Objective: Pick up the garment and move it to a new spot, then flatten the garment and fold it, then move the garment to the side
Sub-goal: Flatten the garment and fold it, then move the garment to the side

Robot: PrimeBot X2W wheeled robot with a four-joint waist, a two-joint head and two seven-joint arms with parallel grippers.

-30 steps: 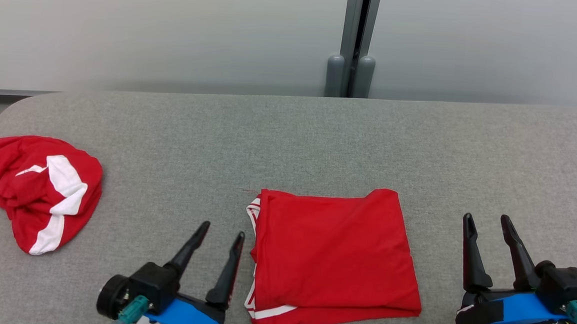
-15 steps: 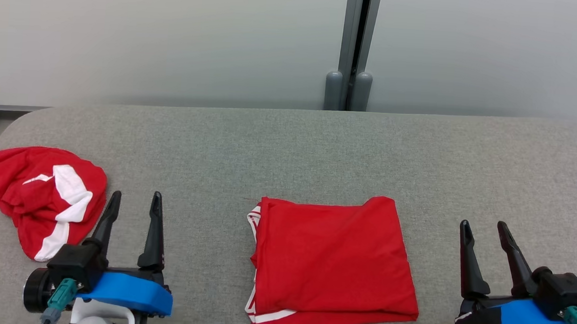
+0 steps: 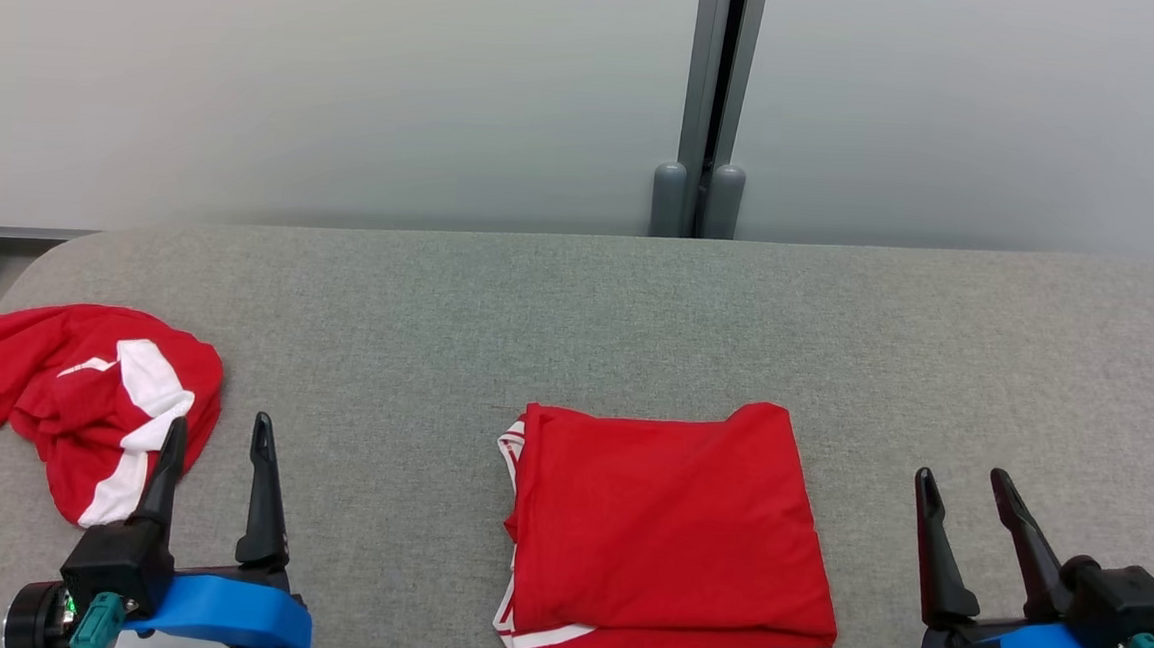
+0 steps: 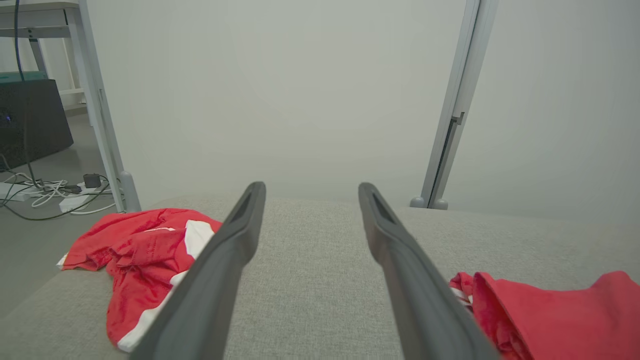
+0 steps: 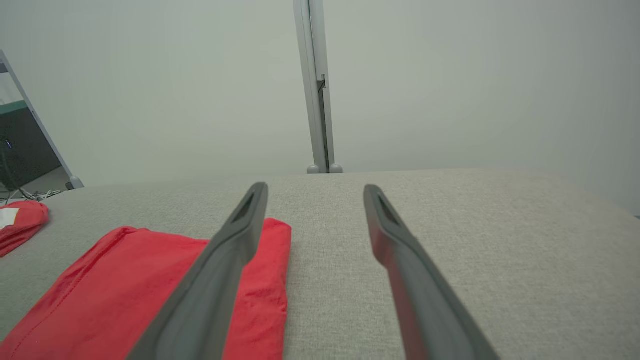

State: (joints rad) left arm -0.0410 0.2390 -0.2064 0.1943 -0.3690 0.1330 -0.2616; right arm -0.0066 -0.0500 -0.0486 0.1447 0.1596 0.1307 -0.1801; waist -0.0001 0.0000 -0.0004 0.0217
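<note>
On the grey padded table [image 3: 579, 294], the folded red garment [image 3: 670, 530] lies as a neat square in the middle, close to the near edge, with white trim showing down its left side. Both tools are empty: the left gripper [image 3: 219, 424] and the right gripper [image 3: 961, 478] each have their fingers spread wide, one off either side of the cloth, touching nothing. A crumpled red-and-white garment [image 3: 82, 394] sits at the far left, just beside the left gripper. The folded piece looks like thin sports jersey, light, limp and a little slick, so I'd guess the layers would slide apart if only the top one were pinched. The best hold, to my eye, is at the two side edges, fingers slipped under the whole stack and both ends lifted level.
</note>
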